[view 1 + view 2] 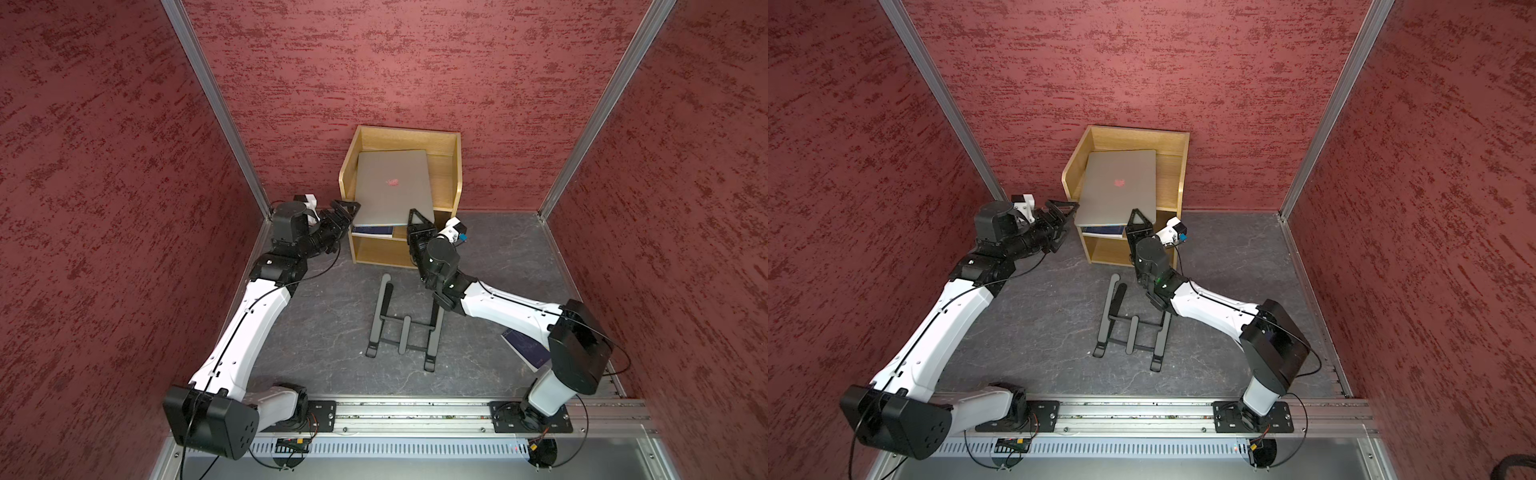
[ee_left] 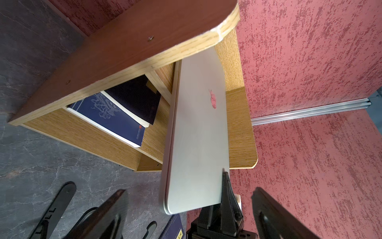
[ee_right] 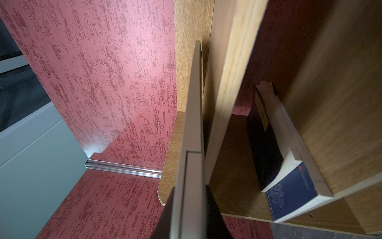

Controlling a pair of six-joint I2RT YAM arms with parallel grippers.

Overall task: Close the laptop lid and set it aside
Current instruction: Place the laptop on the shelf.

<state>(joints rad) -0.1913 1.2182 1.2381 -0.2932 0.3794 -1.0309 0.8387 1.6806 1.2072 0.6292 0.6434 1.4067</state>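
Aluminium-skinned, probably stiff, slick and weighty, the closed laptop (image 1: 392, 187) overhangs the wooden shelf (image 1: 446, 174), its thin front edge, likely the best hold, pinched in the right gripper (image 1: 417, 218), while the left gripper (image 1: 351, 212) gapes wide just beside it.

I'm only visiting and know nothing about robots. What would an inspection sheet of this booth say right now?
Surface: dark grey marbled table, nothing spilled.
Job's things: laptop lies on top of the wooden shelf with its near edge overhanging; lid is shut.
Clutter: black stand on the table; dark blue books in the shelf's compartment below; another book under the right arm.
Grippers: left gripper open at one near corner of the laptop, not gripping; right gripper shut on the other near corner.
Cables: black cables run along both arms; no snags seen.
Surroundings: red textured walls, aluminium posts.
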